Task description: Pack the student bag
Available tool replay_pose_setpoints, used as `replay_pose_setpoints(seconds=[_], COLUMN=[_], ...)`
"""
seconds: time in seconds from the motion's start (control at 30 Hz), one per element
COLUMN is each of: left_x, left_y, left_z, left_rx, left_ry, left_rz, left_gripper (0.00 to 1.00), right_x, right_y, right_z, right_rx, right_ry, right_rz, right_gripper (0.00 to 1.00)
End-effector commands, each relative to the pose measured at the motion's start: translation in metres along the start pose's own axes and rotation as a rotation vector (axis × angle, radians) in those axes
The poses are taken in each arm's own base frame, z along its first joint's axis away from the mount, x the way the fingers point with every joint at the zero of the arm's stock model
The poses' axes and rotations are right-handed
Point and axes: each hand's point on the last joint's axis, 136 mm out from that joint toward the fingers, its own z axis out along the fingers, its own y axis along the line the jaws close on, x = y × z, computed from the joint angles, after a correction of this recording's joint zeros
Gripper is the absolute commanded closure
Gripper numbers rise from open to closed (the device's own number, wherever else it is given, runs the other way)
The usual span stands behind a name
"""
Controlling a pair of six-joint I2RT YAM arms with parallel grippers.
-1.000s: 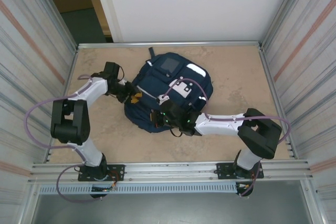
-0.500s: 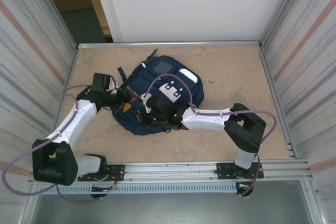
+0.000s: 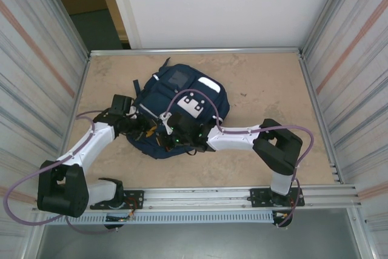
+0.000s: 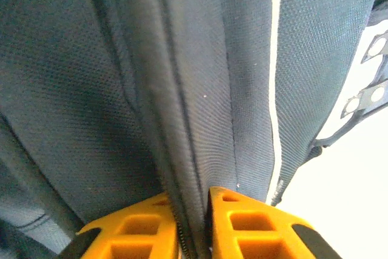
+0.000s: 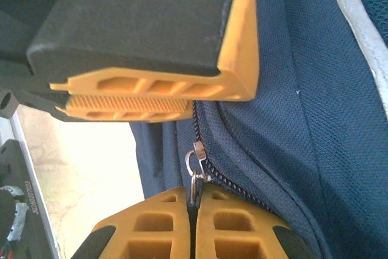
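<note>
One student bag point(image 5: 297, 89) zipper pull point(image 5: 193, 176) (wrist close-up) pinched by right hand point(image 5: 193, 203).

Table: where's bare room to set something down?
Free: the wide patch of table between the backpack and the right wall; the far-left corner; the near strip ahead of the base rail. Crowded: the backpack's near edge, where the left end effector and right end effector clamp it.

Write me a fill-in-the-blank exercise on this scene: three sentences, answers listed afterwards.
The right gripper is ____ on the zipper pull.
That pull is a small ring of ____.
The left gripper pinches a fold of the student bag, so the bag is gripped by ____ grippers.
Missing words: shut; metal; two.
</note>
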Motion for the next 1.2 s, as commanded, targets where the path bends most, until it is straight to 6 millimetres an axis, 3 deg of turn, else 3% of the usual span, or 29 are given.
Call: replay_pose_setpoints(seconds=[0.0,0.2,0.37,0.53,0.7,0.8,0.9,1.03,1.17], left_x=[-0.021,-0.037,-0.047,-0.068,-0.087,-0.104,-0.114,-0.087,-0.046], left_y=[0.008,0.005,0.000,-0.010,-0.038,-0.049,-0.050,-0.023,0.014], left_z=[-0.006,-0.012,-0.007,0.010,0.029,0.022,0.001,-0.032,-0.033], left_rx=[-0.013,-0.008,-0.049,-0.062,0.025,0.025,0.014,-0.006,-0.033], left_ry=[-0.079,-0.096,-0.062,-0.032,0.000,-0.060,-0.085,-0.050,-0.026], left_rz=[-0.017,0.001,0.065,0.090,0.088,0.112,0.121,0.050,-0.029], left_gripper=[0.91,0.93,0.91,0.87,0.71,0.61,0.57,0.52,0.46], right_x=[0.006,0.042,0.049,0.040,0.022,0.012,0.005,0.000,0.003], right_y=[0.007,-0.026,-0.035,-0.026,-0.006,0.007,0.015,0.014,0.013], right_z=[-0.021,-0.055,-0.073,-0.069,-0.055,-0.047,-0.036,-0.023,-0.011], right_rx=[-0.021,0.092,0.109,0.073,0.015,-0.036,-0.125,-0.205,-0.218], right_ry=[-0.004,0.024,0.002,-0.024,-0.035,-0.048,-0.046,-0.043,-0.019], right_rz=[-0.020,-0.007,0.007,0.012,-0.014,-0.001,0.079,0.144,0.130], right_gripper=[0.98,0.99,1.00,1.00,1.00,1.00,1.00,1.00,1.00])
